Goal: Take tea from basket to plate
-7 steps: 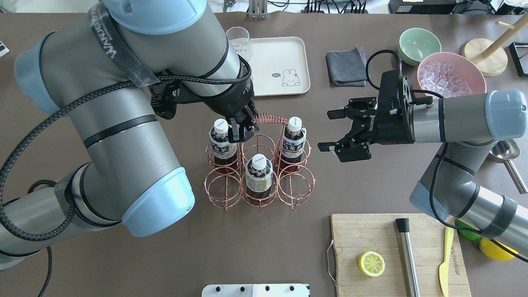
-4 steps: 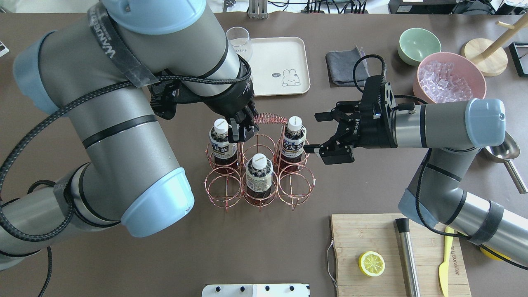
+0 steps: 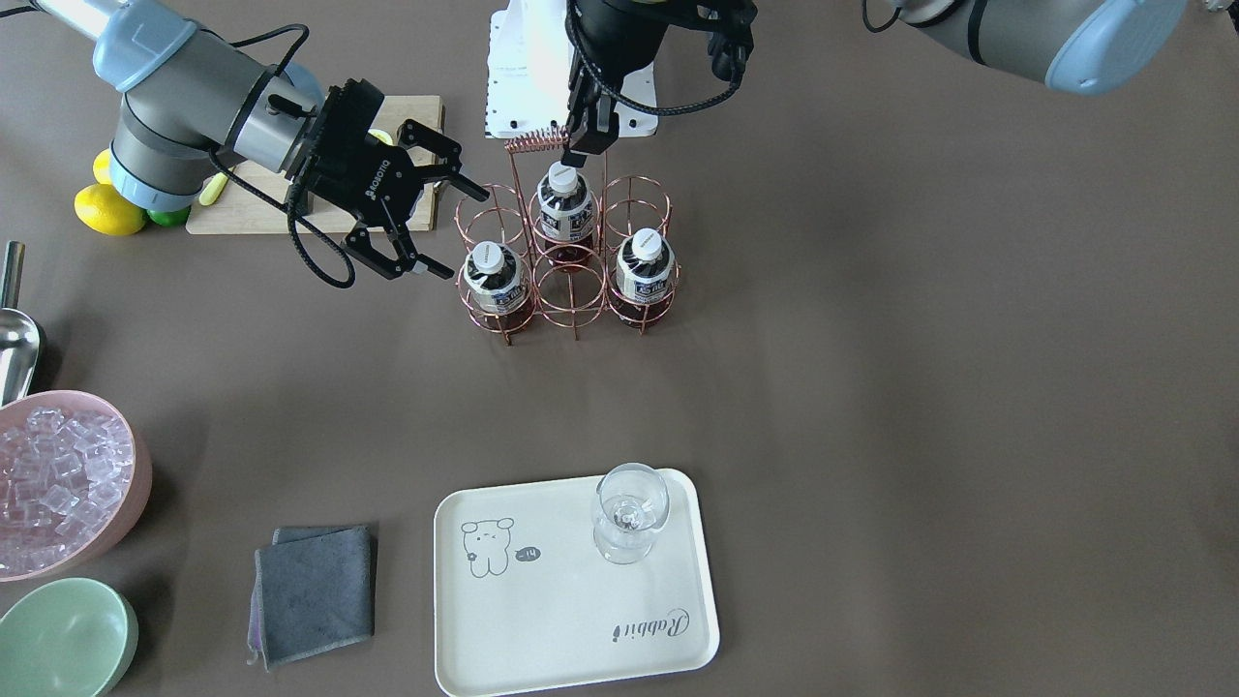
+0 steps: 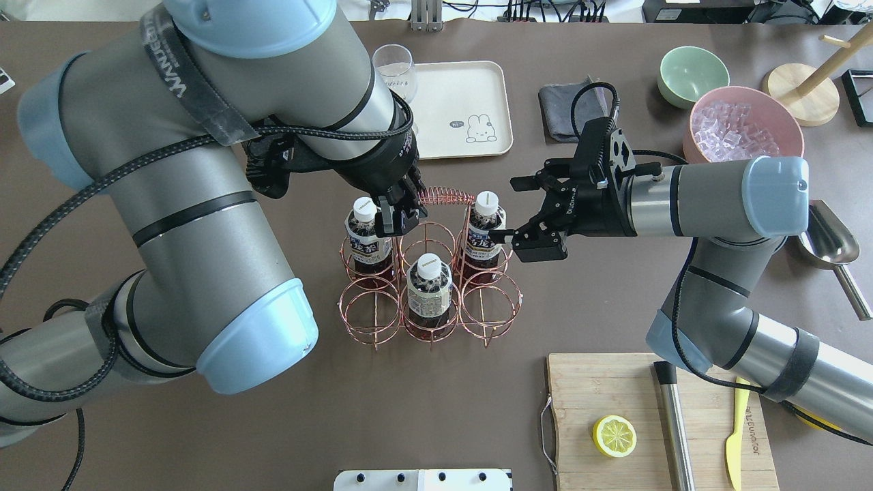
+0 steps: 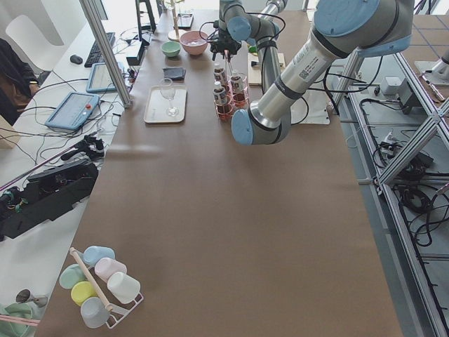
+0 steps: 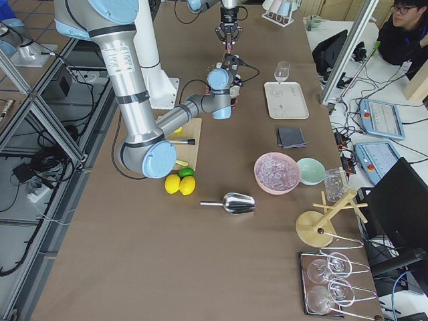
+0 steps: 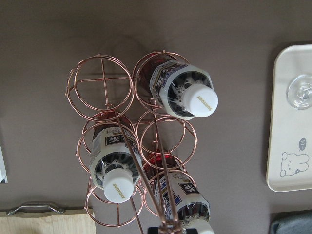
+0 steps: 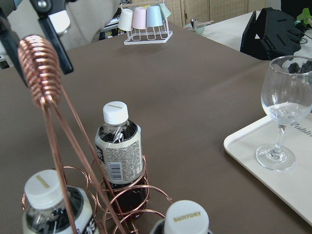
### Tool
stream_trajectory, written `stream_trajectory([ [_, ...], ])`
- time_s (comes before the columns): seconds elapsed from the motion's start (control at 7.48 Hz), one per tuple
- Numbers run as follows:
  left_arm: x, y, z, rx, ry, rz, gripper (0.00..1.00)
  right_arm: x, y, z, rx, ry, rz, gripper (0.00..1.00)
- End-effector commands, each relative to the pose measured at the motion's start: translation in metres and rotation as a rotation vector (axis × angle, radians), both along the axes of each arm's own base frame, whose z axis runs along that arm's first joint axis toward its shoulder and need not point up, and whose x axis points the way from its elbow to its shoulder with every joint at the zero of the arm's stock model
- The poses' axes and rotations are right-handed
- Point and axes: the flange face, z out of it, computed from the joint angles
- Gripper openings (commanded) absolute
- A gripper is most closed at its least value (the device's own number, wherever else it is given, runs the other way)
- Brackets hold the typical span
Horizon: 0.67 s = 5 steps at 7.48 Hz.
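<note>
The copper wire basket (image 4: 361,310) stands mid-table and holds three tea bottles (image 4: 484,232) (image 4: 428,290) (image 4: 368,235). My left gripper (image 4: 399,213) is shut on the left end of the basket's coiled handle (image 4: 447,198); its black fingers (image 8: 51,22) show beside the coil. Level with the right-hand tea bottle (image 3: 496,276), my right gripper (image 4: 508,211) is open, its fingertips just at the bottle's side and nothing between them. The cream plate (image 4: 470,88) lies behind the basket; in the front-facing view this plate (image 3: 542,629) is near the bottom edge.
A wine glass (image 4: 394,68) stands on the plate's left corner. A grey cloth (image 4: 571,109), a green bowl (image 4: 692,75) and a pink bowl of ice (image 4: 743,129) sit back right. A metal scoop (image 4: 835,249) lies at the right. A cutting board (image 4: 586,382) with a lemon half (image 4: 614,436) is front right.
My right gripper has moved left, from clear of the basket to right beside the right-hand tea bottle, staying open. The left gripper and basket have not moved.
</note>
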Motion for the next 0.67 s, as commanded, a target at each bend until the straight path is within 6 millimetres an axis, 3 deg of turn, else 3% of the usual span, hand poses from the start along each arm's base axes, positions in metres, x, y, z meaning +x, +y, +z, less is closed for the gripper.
stream_trajectory([
  [0.0, -0.002, 0.002, -0.001, 0.002, 0.005, -0.001, 0.0, -0.006, -0.001, 0.002, 0.004, 0.012, 0.026, 1.0],
  [0.53, -0.005, 0.003, -0.001, 0.006, 0.008, -0.002, 0.0, -0.02, -0.007, -0.013, -0.008, 0.019, 0.036, 0.94],
])
